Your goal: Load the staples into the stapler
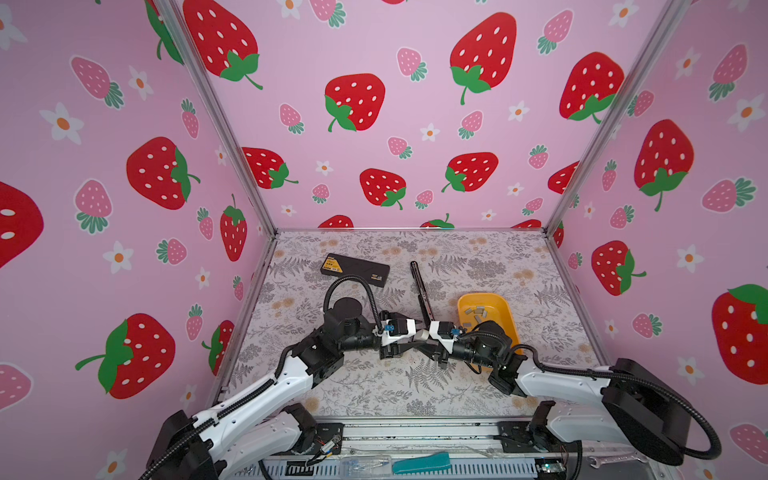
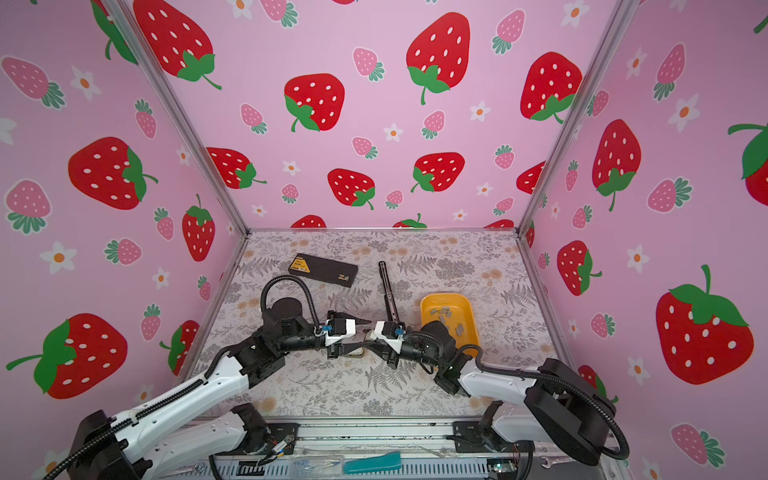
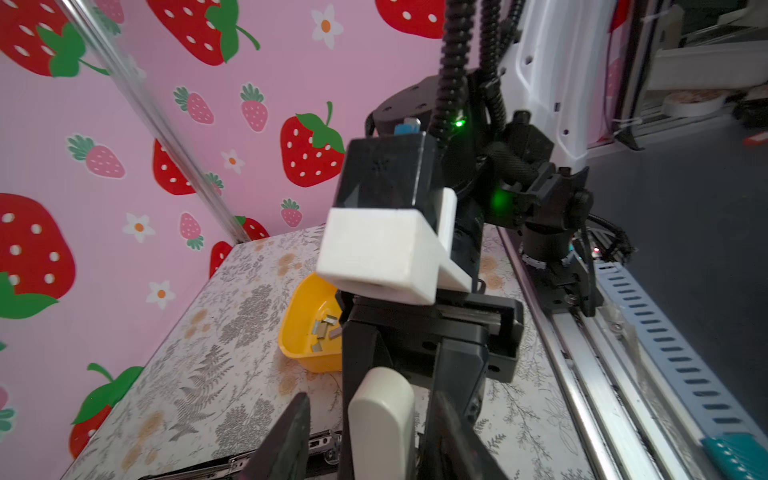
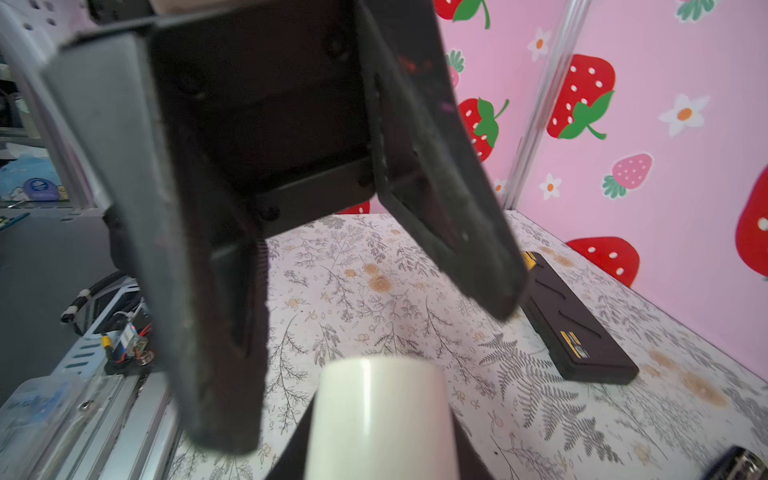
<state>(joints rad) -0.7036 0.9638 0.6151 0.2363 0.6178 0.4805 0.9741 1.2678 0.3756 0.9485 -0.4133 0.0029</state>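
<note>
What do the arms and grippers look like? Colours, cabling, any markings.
Both arms, left arm and right arm, have white shells with black joints. Ribbed black cables run outside them. The left gripper and right gripper have flat black tapered fingers behind white camera blocks with blue plugs. No markings visible.

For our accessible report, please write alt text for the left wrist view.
A cream-white rounded plastic object fills the foreground, held by the facing right tool, with the left tool's black fingers open on either side. Behind, a yellow plastic tray holds small silver-grey staple strips on the floral-patterned table, before a pink strawberry wall.
</note>
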